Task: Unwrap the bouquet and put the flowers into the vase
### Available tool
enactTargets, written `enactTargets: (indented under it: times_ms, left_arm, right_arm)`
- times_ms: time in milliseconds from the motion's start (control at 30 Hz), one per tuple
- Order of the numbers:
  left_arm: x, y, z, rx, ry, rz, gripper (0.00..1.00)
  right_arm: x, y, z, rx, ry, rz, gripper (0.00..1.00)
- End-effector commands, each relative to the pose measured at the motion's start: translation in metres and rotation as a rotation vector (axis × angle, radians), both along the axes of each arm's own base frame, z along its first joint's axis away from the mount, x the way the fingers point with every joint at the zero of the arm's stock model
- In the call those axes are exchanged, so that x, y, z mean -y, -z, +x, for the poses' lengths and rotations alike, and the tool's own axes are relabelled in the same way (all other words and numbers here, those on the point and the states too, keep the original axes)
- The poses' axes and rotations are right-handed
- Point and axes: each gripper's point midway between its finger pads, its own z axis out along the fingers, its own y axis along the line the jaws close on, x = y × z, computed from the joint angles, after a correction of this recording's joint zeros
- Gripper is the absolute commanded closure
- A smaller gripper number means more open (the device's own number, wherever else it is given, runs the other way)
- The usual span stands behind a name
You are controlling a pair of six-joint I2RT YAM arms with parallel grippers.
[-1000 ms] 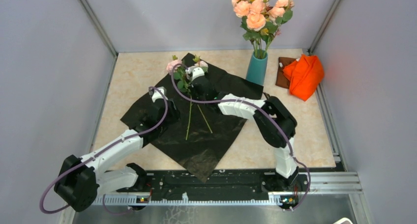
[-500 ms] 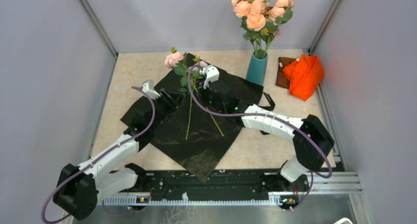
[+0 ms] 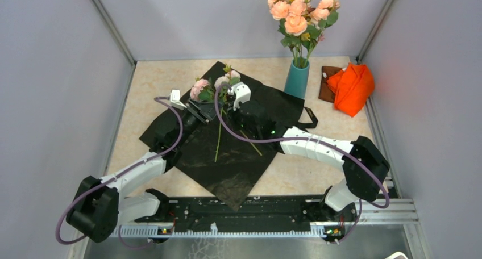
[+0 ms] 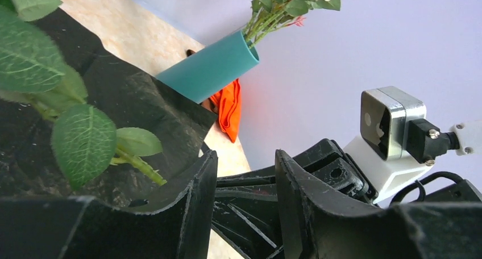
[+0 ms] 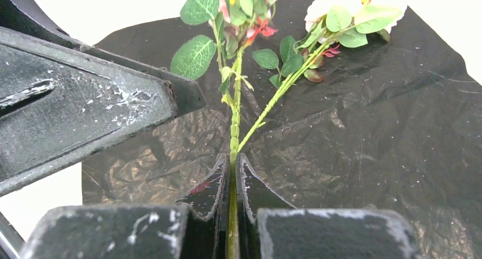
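Right claw (image 5: pixel 233 159) is pinching one thin green stem of the flowers (image 5: pixel 194 55), which lie on the black wrapping sheet (image 3: pixel 227 162) spread open on the tabletop (image 3: pixel 148 83). Left claw (image 4: pixel 244 168) sits just beside the leaves, fingers spread partway with nothing between them. The teal vase (image 3: pixel 296 80) stands upright near the sheet's far right corner, with peach roses in it.

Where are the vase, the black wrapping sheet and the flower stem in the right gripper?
vase (image 3: pixel 296 80), top external view, middle of its teal body.
black wrapping sheet (image 3: pixel 233 174), top external view, bare near part.
flower stem (image 5: pixel 235 128), right wrist view, bare stretch below the lowest leaves.
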Motion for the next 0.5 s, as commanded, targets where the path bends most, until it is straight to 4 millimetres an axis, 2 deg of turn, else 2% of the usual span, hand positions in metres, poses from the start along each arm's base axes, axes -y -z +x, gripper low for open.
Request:
enactTargets:
  times_ms: [0,200,267,433,467]
  left_arm:
    - [-0.002,-0.021,-0.013,0.053,0.036,-0.085,0.52]
    - [-0.014,-0.025,-0.023,0.050,-0.005,-0.026,0.52]
    - [-0.021,-0.026,-0.029,0.052,-0.024,-0.018,0.52]
    - [-0.035,-0.021,-0.038,0.054,-0.071,0.005,0.52]
    - [-0.037,-0.023,-0.039,0.057,-0.076,0.012,0.52]
  right_arm:
    - [0.001,-0.048,0.003,0.109,0.029,0.074,1.00]
    - [0.002,-0.051,0.010,0.132,0.051,0.052,1.00]
    - [-0.002,-0.044,0.011,0.116,0.043,0.040,1.00]
    - [-0.013,-0.004,0.015,0.036,0.028,-0.062,1.00]
    - [-0.014,0.008,0.018,0.013,0.034,-0.104,0.96]
